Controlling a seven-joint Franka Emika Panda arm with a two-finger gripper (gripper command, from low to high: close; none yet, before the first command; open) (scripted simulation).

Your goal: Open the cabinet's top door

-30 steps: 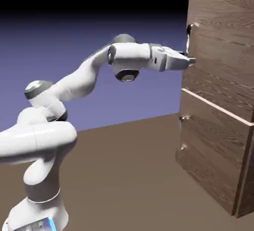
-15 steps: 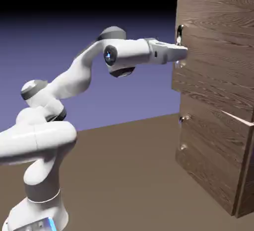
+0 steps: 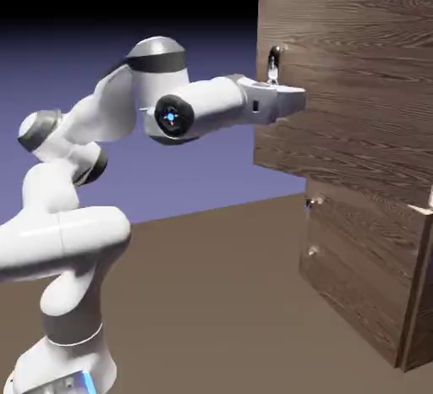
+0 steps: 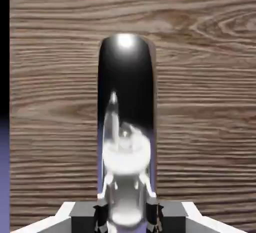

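The cabinet point(image 3: 412, 299) of dark brown wood stands at the exterior view's right. Its top door point(image 3: 364, 88) is swung partly out toward the left, away from the cabinet's front. A slim silver bar handle point(image 3: 272, 63) runs along the door's left edge. My gripper point(image 3: 294, 101) reaches level from the left and is shut on this handle below its upper end. In the hand view the shiny handle point(image 4: 127, 102) rises large up the middle, with my gripper point(image 4: 127, 218) closed around its base and the door's wood grain point(image 4: 210, 92) behind it.
Under the top door the lower wood panel point(image 3: 364, 274) juts forward, with a short handle point(image 3: 311, 228) at its left edge. The brown tabletop point(image 3: 211, 308) stretches between the robot's base and the cabinet.
My gripper went from open to shut on the handle. It then drew back to the exterior view's left, and the top door swung out with it.
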